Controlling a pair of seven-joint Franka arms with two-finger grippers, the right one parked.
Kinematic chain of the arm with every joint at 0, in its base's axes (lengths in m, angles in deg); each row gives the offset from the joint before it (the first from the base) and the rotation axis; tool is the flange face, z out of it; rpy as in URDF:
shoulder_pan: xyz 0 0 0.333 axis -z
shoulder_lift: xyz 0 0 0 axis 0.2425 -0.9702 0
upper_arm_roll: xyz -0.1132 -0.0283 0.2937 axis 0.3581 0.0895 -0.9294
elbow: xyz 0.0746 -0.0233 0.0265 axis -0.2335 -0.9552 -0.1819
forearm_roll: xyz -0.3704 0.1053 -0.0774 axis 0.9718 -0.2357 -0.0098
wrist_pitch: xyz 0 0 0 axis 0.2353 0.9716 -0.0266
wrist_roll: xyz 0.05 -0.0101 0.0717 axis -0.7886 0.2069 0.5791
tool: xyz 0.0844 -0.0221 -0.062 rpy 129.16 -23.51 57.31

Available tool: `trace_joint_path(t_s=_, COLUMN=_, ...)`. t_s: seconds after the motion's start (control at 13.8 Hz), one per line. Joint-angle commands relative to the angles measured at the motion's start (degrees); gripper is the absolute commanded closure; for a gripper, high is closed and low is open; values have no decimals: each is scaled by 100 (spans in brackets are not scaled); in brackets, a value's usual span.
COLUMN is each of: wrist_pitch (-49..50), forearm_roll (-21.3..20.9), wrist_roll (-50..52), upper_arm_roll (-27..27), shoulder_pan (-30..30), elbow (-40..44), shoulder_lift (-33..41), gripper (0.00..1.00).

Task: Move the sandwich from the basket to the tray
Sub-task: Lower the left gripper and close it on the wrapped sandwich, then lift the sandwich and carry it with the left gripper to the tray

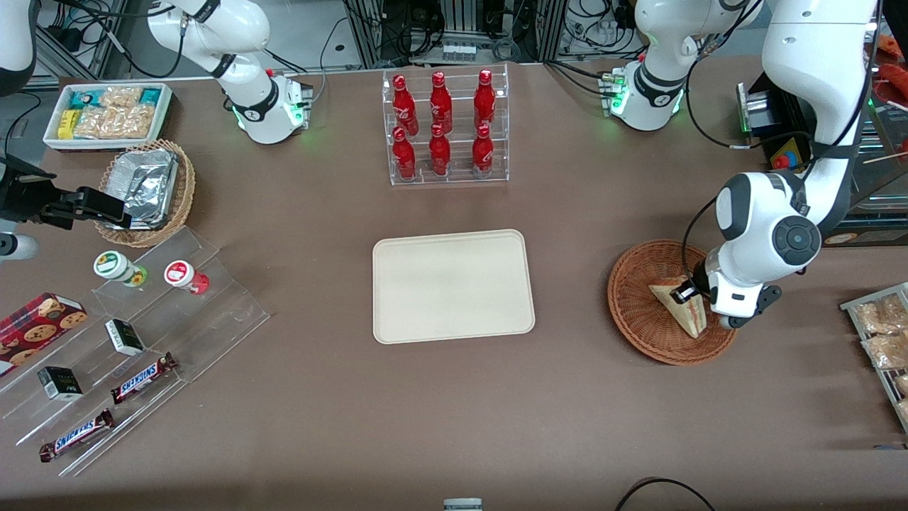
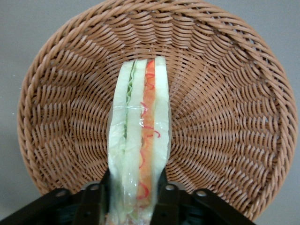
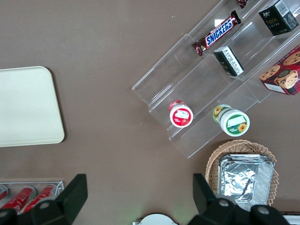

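The sandwich, a wrapped wedge of pale bread, stands on edge in the reddish-brown wicker basket toward the working arm's end of the table. My left gripper is down inside the basket, shut on the sandwich. In the left wrist view the black fingers press on both bread faces of the sandwich, whose red, orange and green layers run away from the jaws over the basket floor. The cream-beige tray lies bare at mid-table, also seen in the right wrist view as the tray.
A clear rack of red bottles stands farther from the front camera than the tray. A wire rack of snack packets sits at the table edge beside the basket. An acrylic stepped stand and a foil-filled basket are toward the parked arm's end.
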Motion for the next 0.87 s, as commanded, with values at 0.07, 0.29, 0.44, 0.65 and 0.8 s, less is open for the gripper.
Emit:
trace_joint_path(t_s=0.07, wrist_pitch=530, forearm_roll=-72, wrist_roll=-27, upper_arm_roll=38, shoulder_pan=37, elbow=72, shoulder_lift=444, gripper=100)
trace_joint_path(t_s=0.29, wrist_pitch=1013, forearm_roll=-72, wrist_roll=-53, upper_arm_roll=169, shoulder_pan=212, elbow=361, shoulder_lift=523, gripper=100)
trace_joint_path(t_s=0.44, wrist_pitch=1181, forearm_roll=-81, wrist_roll=-219, upper_arm_roll=292, shoulder_pan=422, elbow=484, shoulder_lift=559, gripper=100)
trace_joint_path(t_s=0.65, wrist_pitch=1454, forearm_roll=-81, wrist_roll=-422, upper_arm_roll=311, shoulder_pan=984, elbow=739, shoulder_lift=498, gripper=100)
trace_joint_path(t_s=0.8, wrist_pitch=1445, forearm_roll=-64, wrist_roll=-413, upper_arm_roll=319, shoulder_pan=1301, elbow=784, shoulder_lift=419, gripper=100)
